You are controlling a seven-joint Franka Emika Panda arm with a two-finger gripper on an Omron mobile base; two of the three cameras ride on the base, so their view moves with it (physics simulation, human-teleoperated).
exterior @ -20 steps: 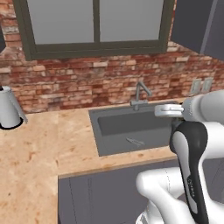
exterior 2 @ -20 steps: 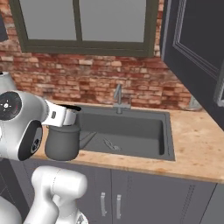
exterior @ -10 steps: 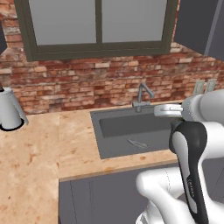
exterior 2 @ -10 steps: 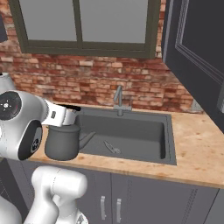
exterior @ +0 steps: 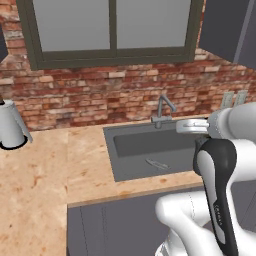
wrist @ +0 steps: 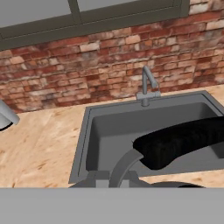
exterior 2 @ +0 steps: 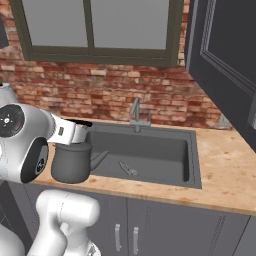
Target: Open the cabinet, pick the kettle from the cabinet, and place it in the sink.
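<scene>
The sink [exterior: 131, 144] is dark grey, its faucet [exterior: 163, 109] a paler metal grey. The kettle [exterior 2: 71, 162] is grey with a black handle [wrist: 183, 141]. The counter [exterior: 35, 190] is mottled beige-orange, the wall [exterior: 100, 95] red-brown brick. The cabinet [exterior 2: 225, 60] is dark grey; the paper towel roll white on a black base.

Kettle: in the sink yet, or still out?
Out. The kettle hangs upright from the arm over the counter edge, left of the sink; its spout points toward the basin.
</scene>
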